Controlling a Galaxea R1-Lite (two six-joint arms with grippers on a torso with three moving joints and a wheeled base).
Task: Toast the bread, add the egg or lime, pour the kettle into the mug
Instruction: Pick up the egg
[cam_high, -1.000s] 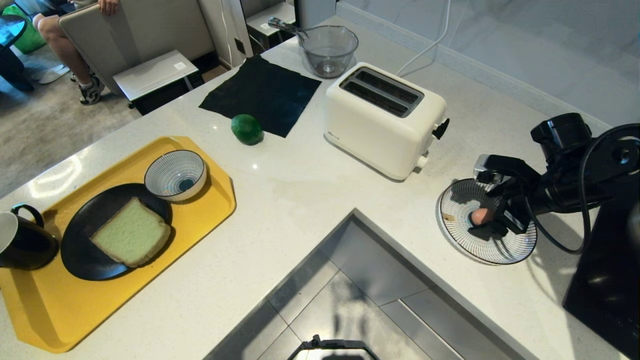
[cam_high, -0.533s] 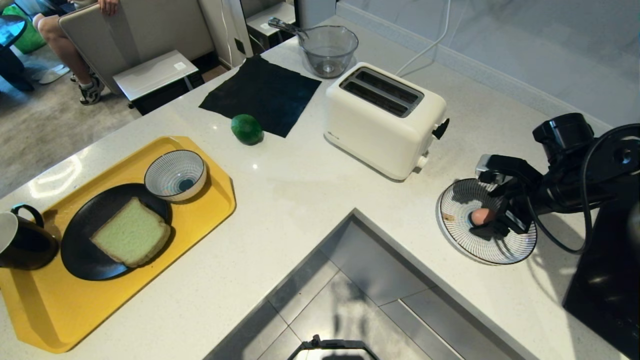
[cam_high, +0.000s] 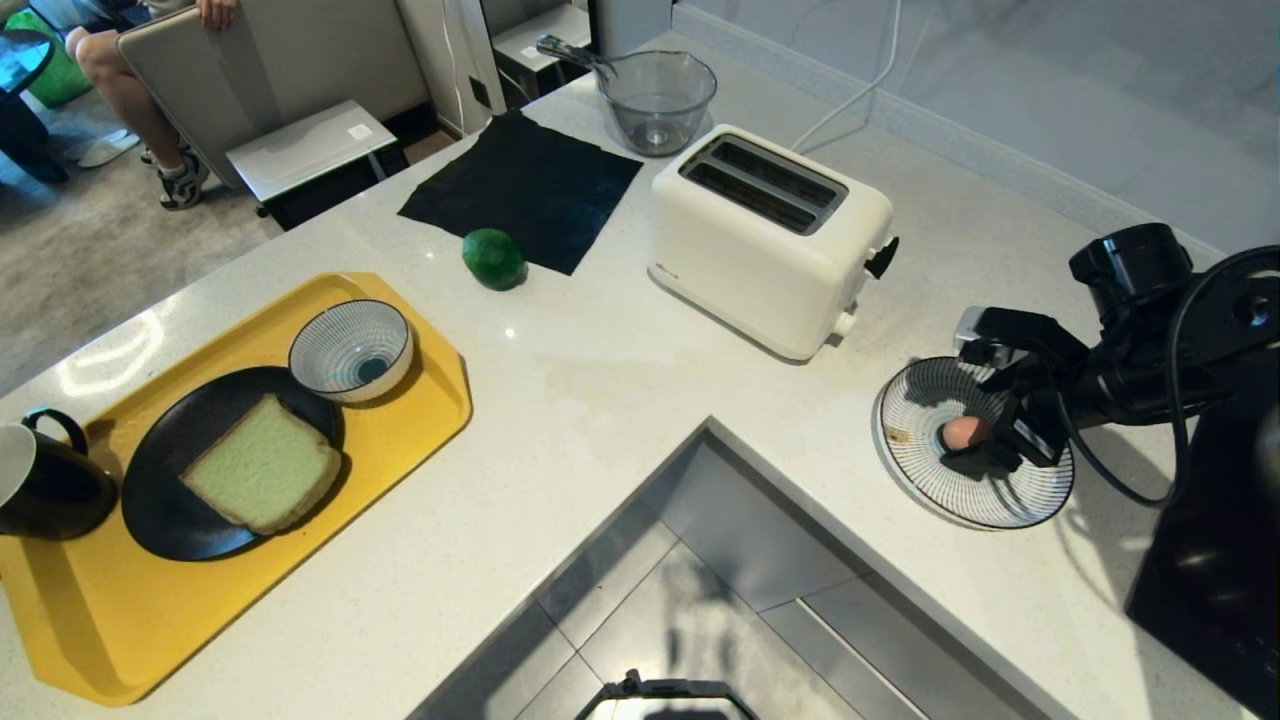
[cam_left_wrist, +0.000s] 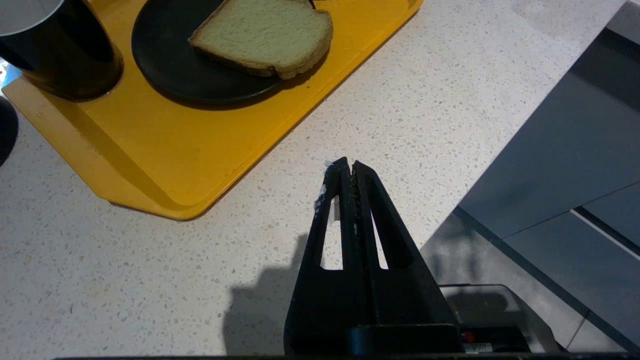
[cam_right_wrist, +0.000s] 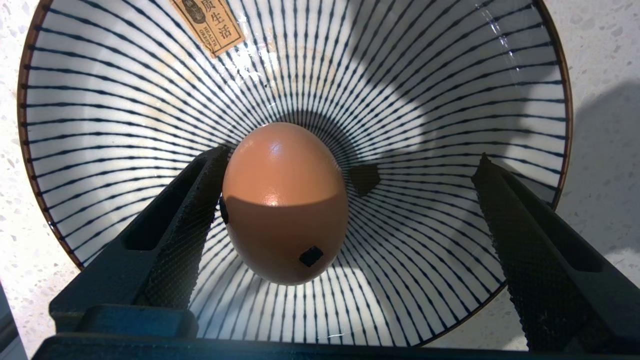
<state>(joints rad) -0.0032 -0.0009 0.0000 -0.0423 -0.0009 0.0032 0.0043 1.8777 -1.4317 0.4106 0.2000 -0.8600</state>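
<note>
Your mug (cam_high: 45, 485) is cut off at the picture's edge; the egg (cam_right_wrist: 285, 202) lies in the striped bowl (cam_right_wrist: 125, 100), touching one finger of your wide-open right gripper (cam_right_wrist: 350, 185); left gripper (cam_left_wrist: 348, 167) clenched empty.

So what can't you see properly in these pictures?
- Mug: head view, cut off by the picture's edge; no teabag shows.
- Kettle: in no view.
- Toaster slots: head view, too dark inside.
- Egg: right wrist view, its underside is hidden against the striped dish.

Right arm out, left arm parked.
Right gripper (cam_right_wrist: 350, 195) angled down, fingers (cam_right_wrist: 505, 200) spread wide, nothing clamped. Left gripper (cam_left_wrist: 347, 167) hangs low, fingers pressed together, empty.
</note>
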